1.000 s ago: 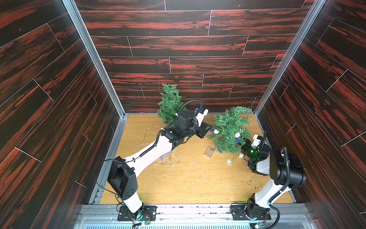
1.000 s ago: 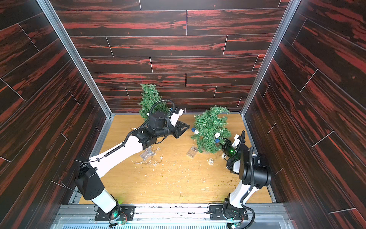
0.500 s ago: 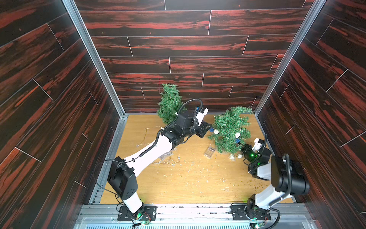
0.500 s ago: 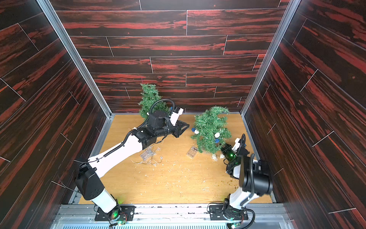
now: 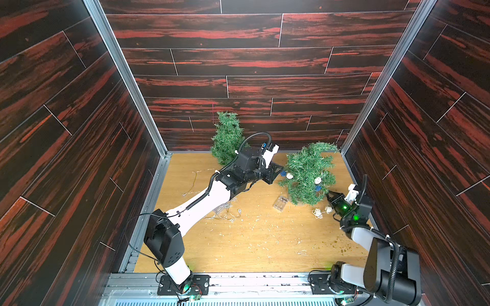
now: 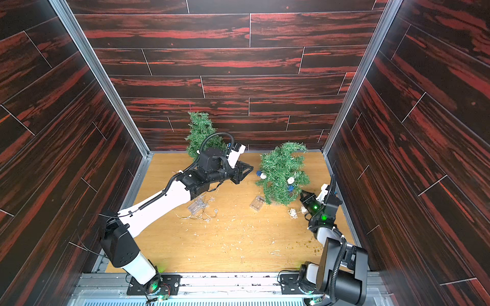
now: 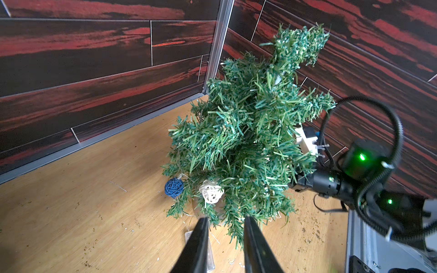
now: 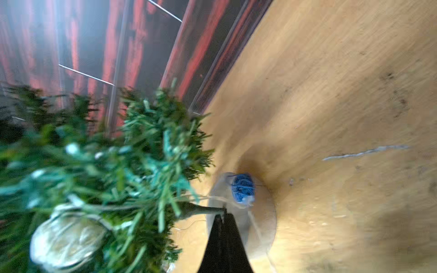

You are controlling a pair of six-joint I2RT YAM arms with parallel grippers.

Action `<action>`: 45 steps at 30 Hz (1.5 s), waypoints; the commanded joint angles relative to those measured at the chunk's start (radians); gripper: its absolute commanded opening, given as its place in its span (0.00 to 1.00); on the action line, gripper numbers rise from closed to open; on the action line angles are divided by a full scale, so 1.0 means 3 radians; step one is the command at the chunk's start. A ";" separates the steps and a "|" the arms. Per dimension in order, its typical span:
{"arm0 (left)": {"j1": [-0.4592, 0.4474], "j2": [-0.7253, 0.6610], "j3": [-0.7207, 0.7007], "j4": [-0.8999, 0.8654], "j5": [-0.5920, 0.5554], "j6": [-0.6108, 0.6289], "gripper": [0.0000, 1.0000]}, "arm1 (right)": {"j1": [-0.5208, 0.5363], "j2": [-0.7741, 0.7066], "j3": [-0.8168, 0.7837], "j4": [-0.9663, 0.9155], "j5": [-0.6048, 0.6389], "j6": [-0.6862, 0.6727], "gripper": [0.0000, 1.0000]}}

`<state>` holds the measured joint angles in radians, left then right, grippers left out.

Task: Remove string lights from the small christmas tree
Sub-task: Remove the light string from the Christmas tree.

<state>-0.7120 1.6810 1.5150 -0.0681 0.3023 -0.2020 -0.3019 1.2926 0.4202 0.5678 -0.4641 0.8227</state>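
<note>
- Top views: pale wooden desk (image 5: 265, 243) boxed in by dark red-black plank walls (image 5: 252, 66), with a grey metal rail (image 5: 252, 283) along the front. Needle bits and crumbs are scattered over the desk.
- Small green artificial christmas tree (image 5: 309, 172) leans in the back right corner. The thin pale string lights with blue and white woven balls (image 5: 317, 180) are still draped on it. Loose white woven balls (image 5: 317, 213) lie on the desk near the right arm, and a clear plastic battery box (image 5: 280, 203) lies at the tree's foot.
- Second bare green tree (image 5: 228, 137) stands at the back wall, its lower part hidden by the left arm.
- Silvery wire strand with clear box (image 6: 197, 208) is heaped on the desk, partly under the left forearm.
- Left gripper (image 6: 246, 171) hovers just beside the leaning tree. Right gripper (image 5: 330, 194) is at the tree's lower edge.
- Left wrist: left gripper (image 7: 225, 221) has its jaws apart with nothing clamped. Blue ball (image 7: 174, 188) and white ball (image 7: 211, 193) hang low on the tree just ahead, and the right arm (image 7: 331, 182) is behind the foliage.
- Right wrist (blurred): right gripper (image 8: 223, 214) is closed, its tip at the tree stem above the pale round base (image 8: 262, 224). I cannot tell whether the wire is pinched. A blue ball (image 8: 243, 188) sits on the base.
- Against a second ago: the right arm's elbow is nearer the front rail and the loose balls lie closer to that arm. The left arm is unchanged.
</note>
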 commanded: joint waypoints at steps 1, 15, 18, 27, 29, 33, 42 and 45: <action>0.0007 -0.0118 0.0063 -0.0013 0.0000 0.0051 0.28 | -0.0082 0.0255 0.0195 -0.0301 -0.0359 -0.0278 0.08; 0.0006 -0.0122 0.0066 0.0002 0.0010 0.0055 0.28 | -0.0103 0.1373 0.0114 0.1797 -0.1097 0.0465 0.60; 0.0006 -0.0107 0.0089 -0.0008 0.0013 0.0060 0.28 | -0.0096 0.1518 0.0058 0.2055 -0.1099 0.0481 0.62; 0.0003 -0.0065 0.0144 -0.0032 0.0024 0.0053 0.28 | -0.0083 0.1631 -0.0210 0.2521 -0.0972 0.0462 0.62; 0.0006 -0.0059 0.0140 -0.0034 0.0023 0.0056 0.28 | -0.0083 0.1613 -0.0260 0.2569 -0.0961 0.0437 0.62; 0.0006 -0.0050 0.0141 -0.0030 0.0022 0.0060 0.28 | -0.0073 0.1581 -0.0319 0.2704 -0.0973 0.0413 0.64; 0.0006 -0.0040 0.0151 -0.0022 0.0041 0.0049 0.28 | 0.0218 0.1657 0.0054 0.2426 -0.0847 0.0218 0.71; 0.0006 -0.0055 0.0146 -0.0043 0.0025 0.0061 0.28 | 0.0300 0.1729 0.0193 0.2310 -0.0739 0.0161 0.72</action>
<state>-0.7116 1.6810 1.5280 -0.0788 0.3061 -0.1986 -0.2295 1.7695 0.4461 1.2785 -0.7235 0.9066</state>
